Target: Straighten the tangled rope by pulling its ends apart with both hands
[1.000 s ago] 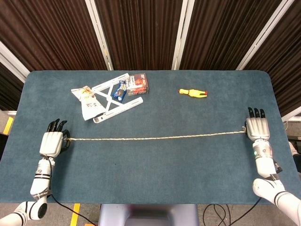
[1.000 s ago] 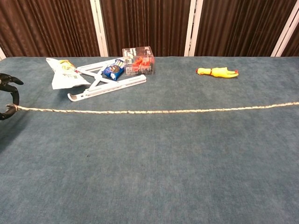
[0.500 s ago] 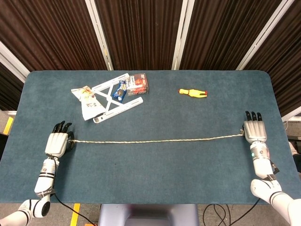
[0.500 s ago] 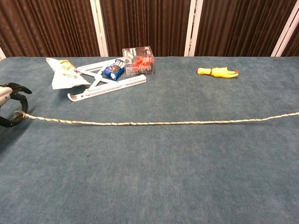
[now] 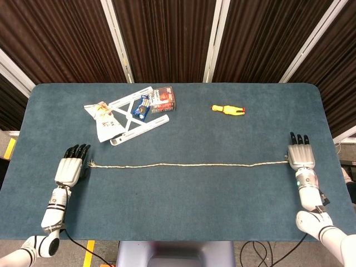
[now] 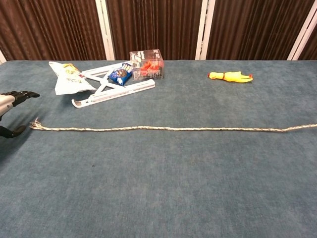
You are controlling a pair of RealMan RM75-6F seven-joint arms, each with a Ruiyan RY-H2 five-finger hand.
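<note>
Across the counter [image 5: 178,217] in the head view, the rope [image 5: 189,164] lies nearly straight, its long axis running left to right. The left hand [image 5: 71,169] sits beside the frayed left end with fingers released; the right hand [image 5: 301,158] rests at the right end, grip unclear. Bare blue surface stretches from rope to near edge.

In the chest view, the rope [image 6: 163,129] runs off the right border; clutter [image 6: 106,79] and toy [image 6: 230,76] stay well behind it.

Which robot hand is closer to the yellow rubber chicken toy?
The right hand. It sits near the table's right edge, with the yellow chicken toy up and to its left. The left hand is far across the table.
</note>
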